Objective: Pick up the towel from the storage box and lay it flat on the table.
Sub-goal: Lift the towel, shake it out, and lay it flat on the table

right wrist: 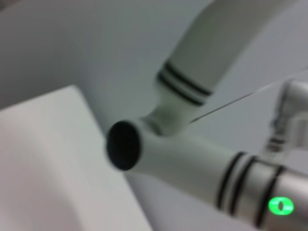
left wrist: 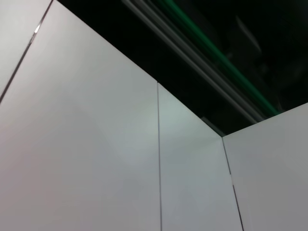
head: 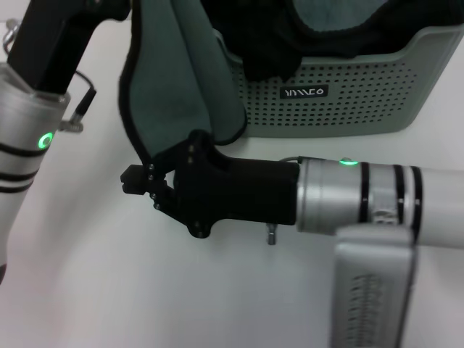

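Two arms are at work beside the storage box (head: pixel 341 101), which stands on the table (head: pixel 87 290) with a dark cloth (head: pixel 319 29) heaped inside it. The towel (head: pixel 177 87) hangs in folds just beside the storage box, its grey-green side and black stitched edge showing, lifted clear of the rim and drooping toward the tabletop. The left gripper, up beside the storage box where the towel's upper end rises out of view, is hidden, so its grip cannot be told. The right gripper (head: pixel 145 181) lies level just in front of the storage box, its black fingers pressed together on the towel's lower edge. The right wrist view shows only the left arm (right wrist: pixel 192 154).
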Motion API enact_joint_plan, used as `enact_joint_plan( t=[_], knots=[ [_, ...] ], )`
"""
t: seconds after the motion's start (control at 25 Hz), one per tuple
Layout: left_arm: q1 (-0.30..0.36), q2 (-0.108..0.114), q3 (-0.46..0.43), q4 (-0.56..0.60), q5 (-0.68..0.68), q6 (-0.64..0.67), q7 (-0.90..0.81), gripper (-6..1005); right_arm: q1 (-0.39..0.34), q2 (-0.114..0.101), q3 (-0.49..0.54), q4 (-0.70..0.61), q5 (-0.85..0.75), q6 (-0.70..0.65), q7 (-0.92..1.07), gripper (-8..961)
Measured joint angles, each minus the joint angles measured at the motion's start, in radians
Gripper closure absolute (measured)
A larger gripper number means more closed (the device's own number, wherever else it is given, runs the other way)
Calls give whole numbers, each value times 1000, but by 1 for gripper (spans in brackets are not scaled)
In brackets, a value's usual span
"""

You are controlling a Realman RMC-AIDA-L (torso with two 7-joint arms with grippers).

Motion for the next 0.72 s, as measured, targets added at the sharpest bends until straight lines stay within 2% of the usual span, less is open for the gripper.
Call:
enact_joint_plan(
  t=[0.08, 0.16, 0.32, 0.56, 0.72],
  knots=[
    [25, 1, 1, 2, 2, 1, -33, 986, 1, 0, 33, 53, 75, 105, 1, 904],
    [58, 3, 3, 15, 3, 7, -76, 986, 9, -1, 76, 140, 184, 274, 1, 914],
    [180, 7, 31, 122, 24, 34, -179, 986, 8, -4, 158, 236, 306, 499, 61, 928],
    [339, 14, 93, 250, 53, 38, -267, 986, -15, -12, 337, 251, 308, 667, 397, 923],
    [444, 22, 131, 369, 132, 38, -336, 986, -46, -19, 446, 258, 306, 771, 587, 919]
  ],
)
